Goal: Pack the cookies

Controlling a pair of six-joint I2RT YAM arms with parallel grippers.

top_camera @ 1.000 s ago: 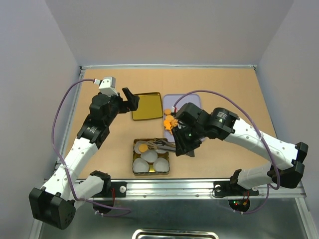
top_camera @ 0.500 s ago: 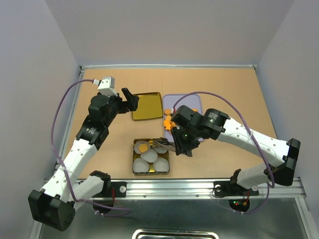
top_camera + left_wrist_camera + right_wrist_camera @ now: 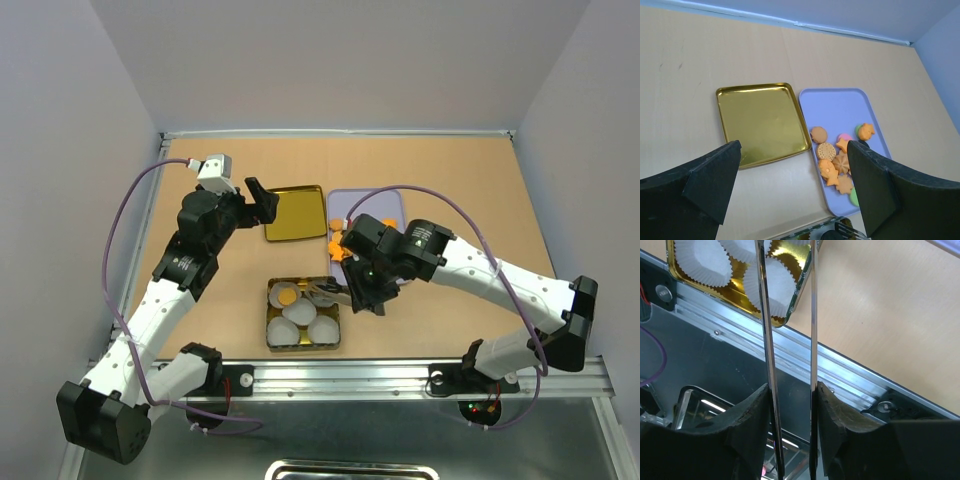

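Mostly the cookies [image 3: 834, 159] lie in a loose cluster at the near end of the lavender tray [image 3: 837, 107]. They are orange rounds and flower shapes, with a pink and a green one at the edges of the pile. From above, the same cluster [image 3: 340, 246] sits in the tray's [image 3: 372, 205] near-left corner. One orange cookie [image 3: 287, 296] lies apart from the rest in the gold tin [image 3: 267, 320], which stands on the near-left side of the tray, close to its corner. The cookie is in the tin's far-left cell. White paper cups [image 3: 298, 312] fill the other cells.

A pair of metal tongs [image 3: 325, 293] reaches from the tray's near end over the tin's far-right corner. The right gripper [image 3: 362, 290] holds them just off the tray's near edge. In its wrist view the right gripper [image 3: 791, 395] is pressed against both blades of the tongs [image 3: 768, 340]. The tips run out of that picture, so I cannot tell whether they hold anything. The tin's wall [image 3: 796, 294] and paper cups [image 3: 705, 255] show beyond the blades.

A gold lid [image 3: 762, 122] lies flat just beside the tray's left edge. The left gripper [image 3: 262, 198] hovers at the lid's far-left side. In its own view the left gripper's [image 3: 793, 150] fingers are spread wide with nothing between them. All of it rests on the tan table [image 3: 450, 180].
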